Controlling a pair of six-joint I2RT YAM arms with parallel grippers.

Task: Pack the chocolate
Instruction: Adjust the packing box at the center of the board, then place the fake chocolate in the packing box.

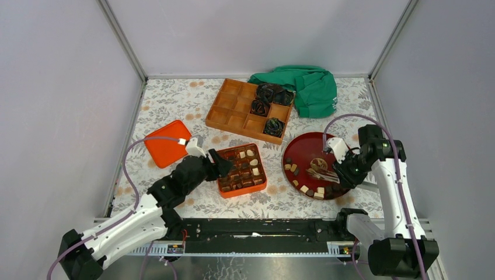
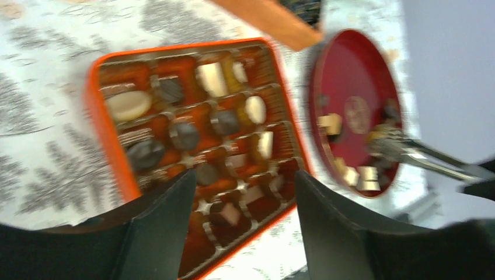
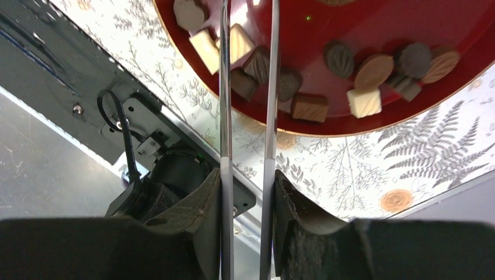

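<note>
- One orange box, one orange lid.
- One wooden divided tray.
- Four black rosettes.
- One red plate.
- One green cloth.
- One pair of tongs.
- Chocolate pieces: too small for a firm count.

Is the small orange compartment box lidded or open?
Open: the small orange compartment box shows its chocolate pieces from above. A flat orange square, probably its lid, lies apart to its left.

Legible text, labels, numbers: none in any view. On the red plate, a gold emblem at centre, too small and blurred to read.
</note>
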